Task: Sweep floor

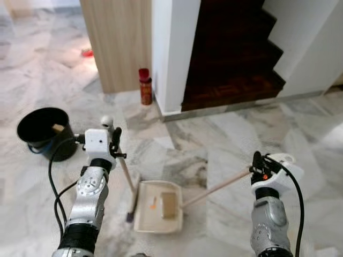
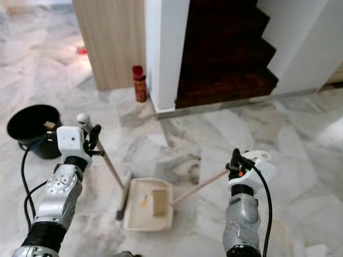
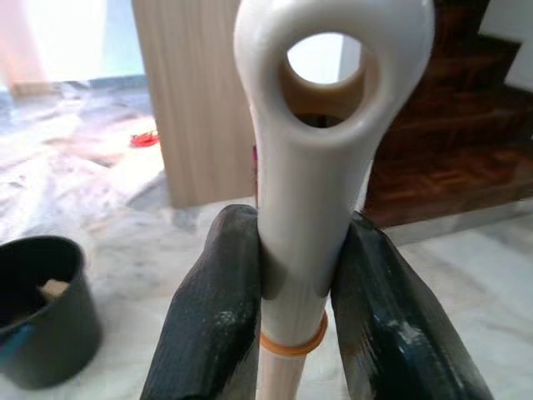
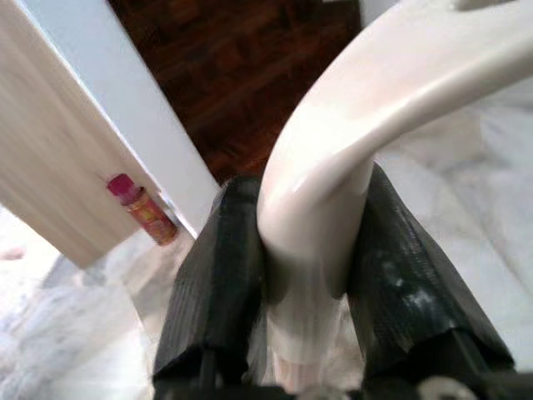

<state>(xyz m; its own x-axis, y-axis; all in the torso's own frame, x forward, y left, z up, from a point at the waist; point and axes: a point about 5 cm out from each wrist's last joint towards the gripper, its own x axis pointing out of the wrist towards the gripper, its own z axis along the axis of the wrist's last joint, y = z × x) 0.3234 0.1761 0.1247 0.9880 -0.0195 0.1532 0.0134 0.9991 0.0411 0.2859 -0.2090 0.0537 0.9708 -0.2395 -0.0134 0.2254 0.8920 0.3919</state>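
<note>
The marble floor (image 1: pixel 225 144) runs across the whole scene, pale with grey veining. At its far edge a dark wooden staircase (image 1: pixel 230 53) rises between white walls, and a light wood panel (image 1: pixel 118 43) stands to the left of a white pillar (image 1: pixel 170 53). A black bucket (image 1: pixel 45 133) sits on the floor toward the left side, with a small pale piece visible inside it. A cream dustpan (image 1: pixel 159 213) lies flat on the floor between the two arms, holding a tan block and a small orange scrap. Its long handle slants up to the right gripper (image 1: pixel 261 167), whose black fingers (image 4: pixel 216 283) are clamped on either side of the curved cream grip. The broom (image 1: pixel 126 179) stands tilted just left of the dustpan, its head on the floor beside the pan's left edge. The left gripper (image 1: pixel 113 140) is closed around the broom's white looped handle end, fingers (image 3: pixel 212 317) pressing both sides. A red spray can (image 1: pixel 144 87) stands upright at the foot of the pillar, next to the wood panel. A small red object (image 1: pixel 87 52) lies far back on the floor; its kind cannot be told.
</note>
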